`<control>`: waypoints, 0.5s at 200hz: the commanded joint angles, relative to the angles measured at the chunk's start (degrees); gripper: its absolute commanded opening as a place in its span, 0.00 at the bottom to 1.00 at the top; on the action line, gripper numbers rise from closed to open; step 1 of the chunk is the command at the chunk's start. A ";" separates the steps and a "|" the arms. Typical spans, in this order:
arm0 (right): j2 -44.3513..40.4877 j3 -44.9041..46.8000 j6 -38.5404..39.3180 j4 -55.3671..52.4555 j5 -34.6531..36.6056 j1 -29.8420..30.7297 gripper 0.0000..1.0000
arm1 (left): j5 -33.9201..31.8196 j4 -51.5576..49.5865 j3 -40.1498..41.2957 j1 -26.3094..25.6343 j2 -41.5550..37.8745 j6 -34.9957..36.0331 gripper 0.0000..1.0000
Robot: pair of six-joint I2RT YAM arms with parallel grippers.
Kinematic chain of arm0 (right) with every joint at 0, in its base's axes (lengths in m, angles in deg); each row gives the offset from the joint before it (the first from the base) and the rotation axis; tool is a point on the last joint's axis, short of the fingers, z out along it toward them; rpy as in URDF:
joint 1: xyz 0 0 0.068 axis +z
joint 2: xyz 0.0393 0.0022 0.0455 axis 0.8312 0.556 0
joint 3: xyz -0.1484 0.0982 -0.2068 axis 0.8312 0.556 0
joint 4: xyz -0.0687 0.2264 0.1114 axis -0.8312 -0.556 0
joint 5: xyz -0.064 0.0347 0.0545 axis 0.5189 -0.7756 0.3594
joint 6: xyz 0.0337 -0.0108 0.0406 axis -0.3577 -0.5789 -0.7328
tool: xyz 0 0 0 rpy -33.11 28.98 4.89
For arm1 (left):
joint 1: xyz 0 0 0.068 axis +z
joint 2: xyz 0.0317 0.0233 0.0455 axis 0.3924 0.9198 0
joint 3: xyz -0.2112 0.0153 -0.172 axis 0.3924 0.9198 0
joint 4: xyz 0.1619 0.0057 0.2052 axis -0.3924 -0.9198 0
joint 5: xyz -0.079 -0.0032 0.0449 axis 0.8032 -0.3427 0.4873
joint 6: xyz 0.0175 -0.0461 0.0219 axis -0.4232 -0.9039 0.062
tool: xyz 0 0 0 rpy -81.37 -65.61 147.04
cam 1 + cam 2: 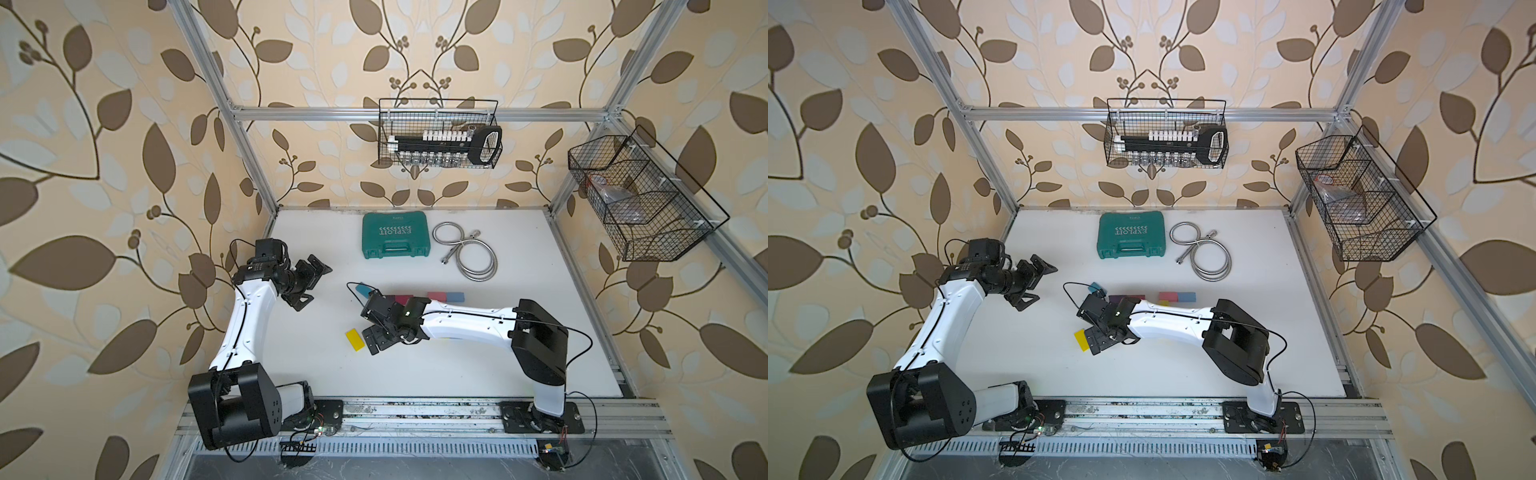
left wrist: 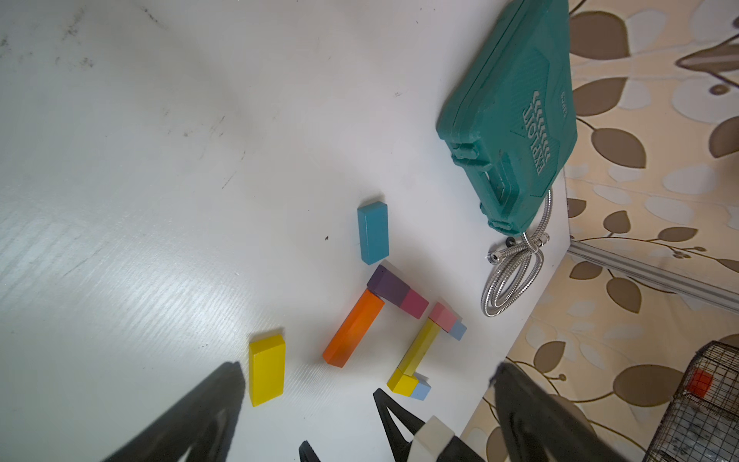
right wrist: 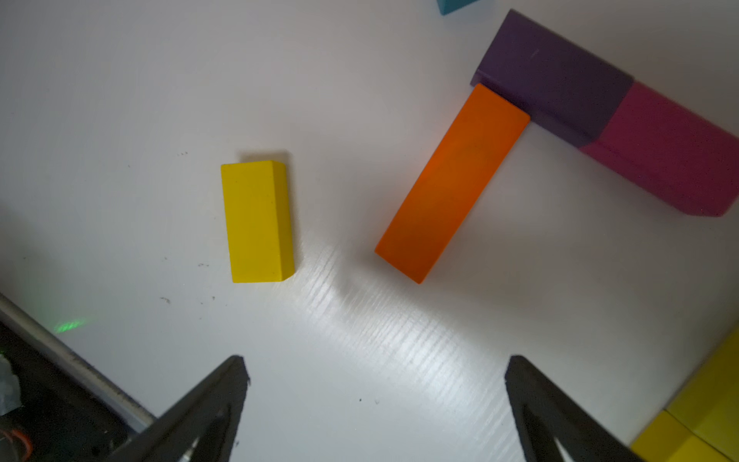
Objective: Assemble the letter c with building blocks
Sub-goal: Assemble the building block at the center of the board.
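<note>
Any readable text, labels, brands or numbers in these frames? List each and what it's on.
"EXPLOIT": moulded on the lid of the green tool case, upside down in both top views, beside a row of chevrons.
Small print near the case's edge: too small to read.
Building blocks: no markings visible.

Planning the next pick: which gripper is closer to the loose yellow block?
Right. The right gripper is open just beside the loose yellow block, not touching it. The left gripper, also open, is well away on the table's left, farther back.
</note>
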 commanded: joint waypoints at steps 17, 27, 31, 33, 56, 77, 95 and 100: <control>3.62 -2.84 0.50 -5.53 5.54 0.01 0.99 | 1.00 0.91 -2.36 -0.67 0.62 0.05 0.99; 4.46 -3.60 0.41 -6.44 6.18 -0.28 0.99 | 1.00 1.04 -2.45 -0.64 0.63 0.04 0.99; 4.72 -3.86 0.35 -6.75 6.37 -0.40 0.99 | 1.08 1.04 -2.41 -0.65 0.63 -0.01 0.99; 4.88 -4.00 0.33 -6.95 6.46 -0.43 0.99 | 1.09 1.04 -2.45 -0.64 0.63 -0.04 0.99; 5.76 -4.61 0.37 -7.45 6.78 -1.12 0.99 | 1.18 1.21 -2.38 -0.61 0.55 -0.14 0.99; 6.25 -5.20 0.41 -7.93 7.04 -1.65 0.99 | 1.31 1.39 -2.22 -0.69 0.54 -0.29 0.99; 6.52 -5.43 0.38 -7.88 6.88 -2.17 0.99 | 1.30 1.48 -2.02 -0.69 0.54 -0.43 0.99; 6.60 -5.45 0.41 -7.89 6.89 -2.36 0.99 | 1.28 1.49 -2.02 -0.69 0.54 -0.36 0.99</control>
